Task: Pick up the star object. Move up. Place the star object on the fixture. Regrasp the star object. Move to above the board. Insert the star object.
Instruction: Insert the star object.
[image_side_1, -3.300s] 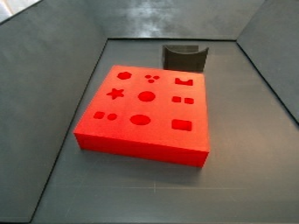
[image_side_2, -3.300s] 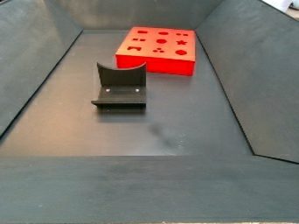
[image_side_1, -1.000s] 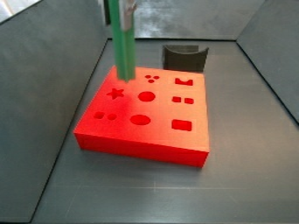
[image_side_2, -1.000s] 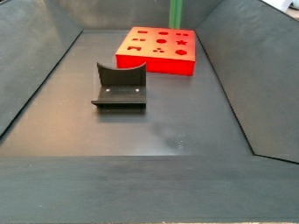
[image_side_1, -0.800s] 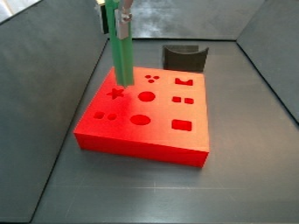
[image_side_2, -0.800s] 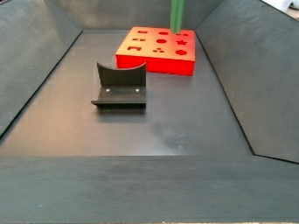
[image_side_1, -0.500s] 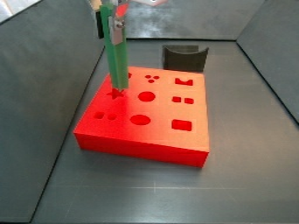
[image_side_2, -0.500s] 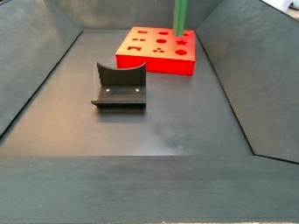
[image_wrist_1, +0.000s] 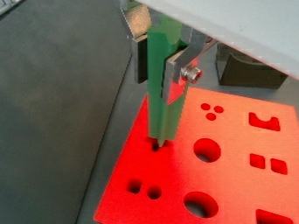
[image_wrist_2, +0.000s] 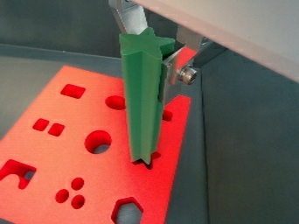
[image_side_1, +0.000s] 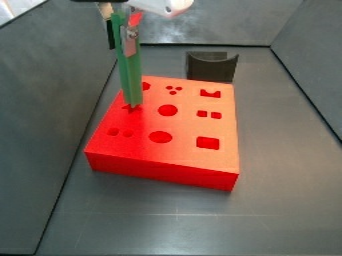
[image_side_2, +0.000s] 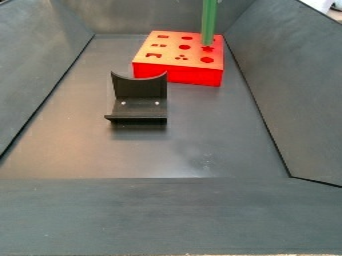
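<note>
My claw (image_wrist_1: 167, 54) is above the board (image_side_1: 187, 140) and is clamped on the upper part of the star object (image_wrist_2: 142, 96), a long, smooth bright-green prism with ridged sides that stands upright. Its lower end meets the star-shaped hole near one edge of the board, a flat, glossy red slab with round, square and oval holes. The fixture (image_side_2: 136, 98), a dark block with a curved notch, stands apart on the grey floor (image_side_2: 187, 150), and I can read no writing anywhere.

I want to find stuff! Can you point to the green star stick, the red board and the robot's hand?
star object (image_side_1: 131, 75): a side view, middle of its upright green shaft.
board (image_side_1: 181, 150): a side view, bare red top.
hand (image_wrist_1: 163, 59): a wrist view, gripper midway between fingertips, clamped on the stick.
</note>
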